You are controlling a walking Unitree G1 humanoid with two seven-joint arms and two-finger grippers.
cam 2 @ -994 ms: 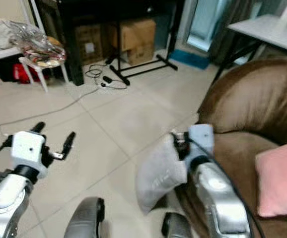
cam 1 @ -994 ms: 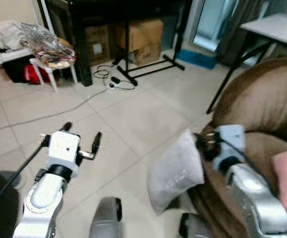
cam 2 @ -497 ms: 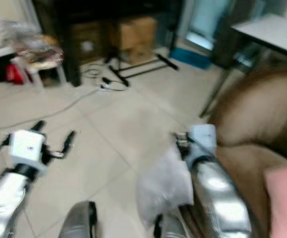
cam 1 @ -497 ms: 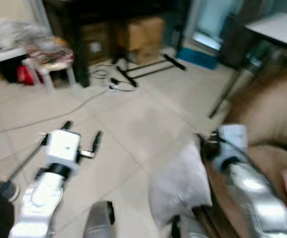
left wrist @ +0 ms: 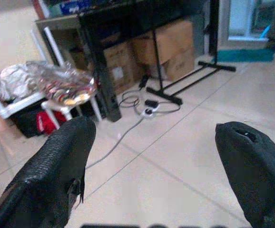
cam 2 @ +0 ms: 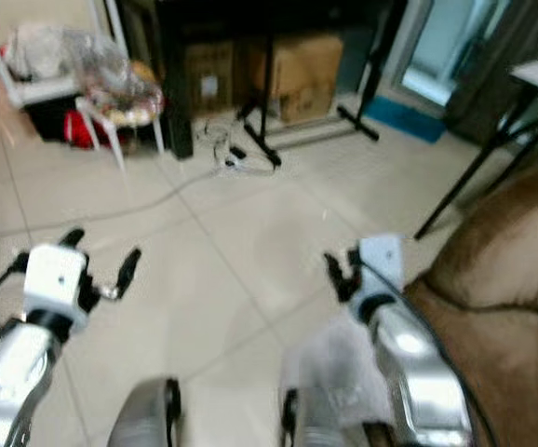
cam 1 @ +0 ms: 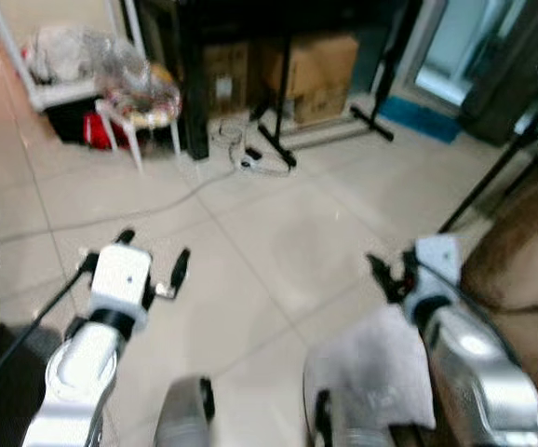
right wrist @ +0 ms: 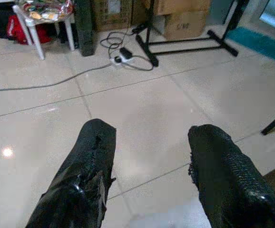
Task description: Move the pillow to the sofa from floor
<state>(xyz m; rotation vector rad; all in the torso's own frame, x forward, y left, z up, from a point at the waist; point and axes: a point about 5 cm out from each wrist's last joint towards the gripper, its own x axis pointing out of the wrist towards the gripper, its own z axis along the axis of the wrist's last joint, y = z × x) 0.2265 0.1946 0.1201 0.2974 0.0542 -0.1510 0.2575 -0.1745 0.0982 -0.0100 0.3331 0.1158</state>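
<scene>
The grey-white pillow (cam 1: 373, 374) lies low beside the brown sofa (cam 2: 506, 270), under my right forearm, blurred. My right gripper (cam 1: 387, 270) is held out over the floor tiles just past the pillow's top edge. In the right wrist view its fingers (right wrist: 83, 180) stand open with only bare tiles between them. My left gripper (cam 1: 154, 248) is raised over the floor at the left. It is open and holds nothing, as its wide-apart fingers (left wrist: 56, 156) show in the left wrist view.
A white stool with a plastic bag (cam 1: 141, 91) stands at the back left. Cardboard boxes (cam 1: 317, 61) sit under a dark desk behind a black stand's legs (cam 1: 288, 142). A cable and power strip (cam 1: 248, 158) cross the tiles. A black table leg (cam 1: 492, 177) slants at the right.
The view has swung left and blurred. The pillow, earlier up at my right gripper against the sofa arm, now sits lower beside my forearm, and the gripper is free of it.
</scene>
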